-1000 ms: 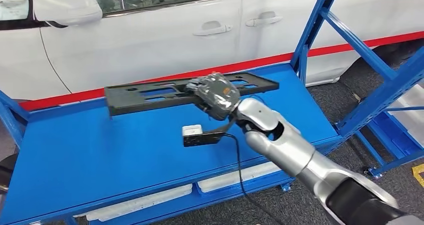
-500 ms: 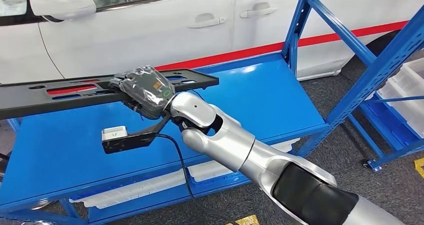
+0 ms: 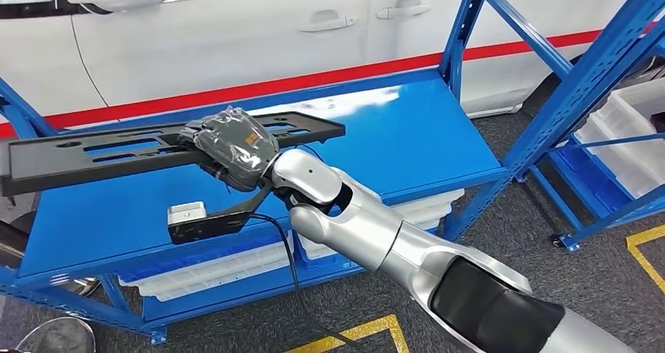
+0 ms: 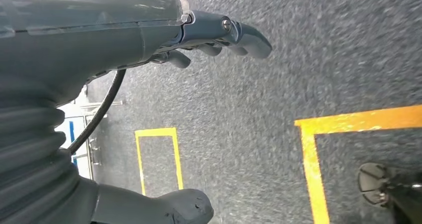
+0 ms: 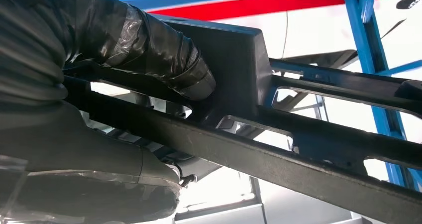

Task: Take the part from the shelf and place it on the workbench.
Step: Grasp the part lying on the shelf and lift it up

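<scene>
The part is a long flat black plastic panel with slotted cut-outs. My right hand, wrapped in clear film, grips it near its middle and holds it level above the blue shelf. In the right wrist view the thumb presses on the black panel and the fingers curl under it. My left hand hangs over grey floor, fingers apart, holding nothing.
A white car stands behind the shelf. Blue uprights rise at the shelf's right end, and a second rack with white bins stands at the right. White trays lie on the lower level. Yellow floor lines mark the carpet.
The whole view has shifted as the camera moved. The panel has risen further above the shelf surface and swung left in my right hand, now hanging past the shelf's left end.
</scene>
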Motion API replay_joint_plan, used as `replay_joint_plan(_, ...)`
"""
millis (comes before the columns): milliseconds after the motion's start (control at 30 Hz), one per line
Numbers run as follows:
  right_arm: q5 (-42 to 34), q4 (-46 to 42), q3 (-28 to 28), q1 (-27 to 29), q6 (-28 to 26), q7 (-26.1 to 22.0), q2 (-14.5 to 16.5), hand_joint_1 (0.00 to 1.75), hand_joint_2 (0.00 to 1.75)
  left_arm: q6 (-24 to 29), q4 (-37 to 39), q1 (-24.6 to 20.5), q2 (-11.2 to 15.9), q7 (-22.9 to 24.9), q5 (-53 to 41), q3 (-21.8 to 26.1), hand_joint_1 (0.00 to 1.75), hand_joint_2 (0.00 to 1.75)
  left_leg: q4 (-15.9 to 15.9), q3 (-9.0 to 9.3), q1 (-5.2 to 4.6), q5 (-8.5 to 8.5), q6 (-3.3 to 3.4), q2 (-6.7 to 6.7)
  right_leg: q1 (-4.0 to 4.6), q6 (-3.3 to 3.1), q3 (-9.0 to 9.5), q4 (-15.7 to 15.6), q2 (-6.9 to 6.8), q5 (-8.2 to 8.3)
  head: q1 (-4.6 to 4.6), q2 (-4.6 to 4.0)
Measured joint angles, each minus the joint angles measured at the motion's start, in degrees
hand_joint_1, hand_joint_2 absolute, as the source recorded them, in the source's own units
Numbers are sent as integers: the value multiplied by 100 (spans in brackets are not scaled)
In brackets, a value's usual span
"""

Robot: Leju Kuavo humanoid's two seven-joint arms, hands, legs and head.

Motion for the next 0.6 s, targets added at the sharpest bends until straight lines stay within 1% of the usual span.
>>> replay_joint_plan(33,0,-13,0,1,-1,-1,-1,175,175,-1,0,0,-8,4,0,7,0,175,31,-55,-6,39,-21,-2,16,-33,278,-400,-3,2,-1,1)
replay_joint_plan(67,0,-25,0,1,-1,-2,-1,175,175,-1,0,0,-16,10,1,14,0,175,48,-88,-8,82,-46,-1,36,-65,471,-705,-3,-26,-1,1)
replay_joint_plan(100,0,-38,1,0,-2,-3,-3,175,175,-2,0,0,-22,20,1,24,0,175,48,-108,-5,130,-77,-1,56,-93,560,-875,-3,-66,-1,1)
replay_joint_plan(133,0,-47,1,1,-3,-4,-6,175,175,-2,0,2,-23,31,1,36,0,175,34,-115,0,183,-110,-1,63,-119,557,-927,-3,-41,-1,1)
replay_joint_plan(167,0,-49,2,1,-3,-4,-11,175,175,-2,0,5,-23,40,1,50,0,175,22,-125,9,211,-144,-2,54,-155,526,-947,-10,18,1,1)
replay_joint_plan(200,0,-51,3,1,-3,-4,-14,175,175,-1,0,10,-22,48,1,63,0,175,51,-155,18,154,-180,-9,41,-199,490,-967,-20,82,0,1)
replay_joint_plan(233,0,-54,4,3,-3,-4,-16,175,175,-1,0,15,-22,51,1,73,0,175,168,-209,25,-15,-218,-15,24,-242,437,-989,-31,157,1,0)
replay_joint_plan(267,-1,-55,5,5,-2,-4,-16,175,175,0,0,20,-21,55,2,80,0,175,399,-288,40,-282,-256,-21,9,-275,366,-1004,-42,236,-1,0)
replay_joint_plan(300,-1,-57,8,8,-1,-3,-17,175,175,1,0,23,-22,58,2,84,0,175,733,-381,54,-595,-294,-25,10,-294,280,-1003,-43,309,-1,0)
replay_joint_plan(333,-2,-58,11,13,-1,-3,-19,175,175,1,0,23,-22,61,2,85,0,175,1108,-462,71,-849,-327,-25,11,-298,185,-998,-43,382,-1,0)
replay_joint_plan(367,-3,-59,16,24,0,-3,-23,175,175,1,0,21,-23,63,2,86,0,175,1432,-500,87,-977,-354,-25,12,-291,88,-989,-44,453,-1,0)
replay_joint_plan(400,-5,-59,22,37,-1,-3,-29,175,175,1,0,18,-22,64,2,89,0,175,1622,-468,100,-962,-375,-24,11,-278,-13,-975,-45,522,-1,0)
replay_joint_plan(433,-8,-60,28,49,-1,-3,-35,175,175,1,0,16,-21,65,2,90,0,175,1628,-344,111,-833,-387,-24,6,-260,-115,-955,-46,585,-2,0)
replay_joint_plan(467,-11,-61,32,57,-2,-3,-42,175,175,1,0,13,-19,66,2,92,0,175,1438,-117,120,-675,-391,-24,-1,-238,-213,-928,-47,645,-2,0)
replay_joint_plan(500,-13,-67,34,62,-3,-2,-47,175,175,1,0,8,-18,65,2,94,0,175,1079,187,125,-612,-385,-27,-7,-211,-300,-898,-47,698,-2,0)
replay_joint_plan(533,-13,-78,33,63,-3,-2,-53,175,175,1,0,3,-17,63,1,95,0,175,639,507,115,-644,-364,-34,-9,-180,-368,-869,-46,748,-2,0)
replay_joint_plan(567,-13,-90,32,65,-4,-1,-58,175,175,0,0,0,-17,60,1,96,0,175,296,736,100,-717,-329,-45,-8,-145,-405,-861,-47,798,-1,0)
replay_joint_plan(600,-14,-102,31,67,-5,-1,-63,175,175,1,0,-3,-17,56,0,97,0,175,66,866,82,-802,-288,-56,-9,-109,-422,-864,-49,850,-1,0)
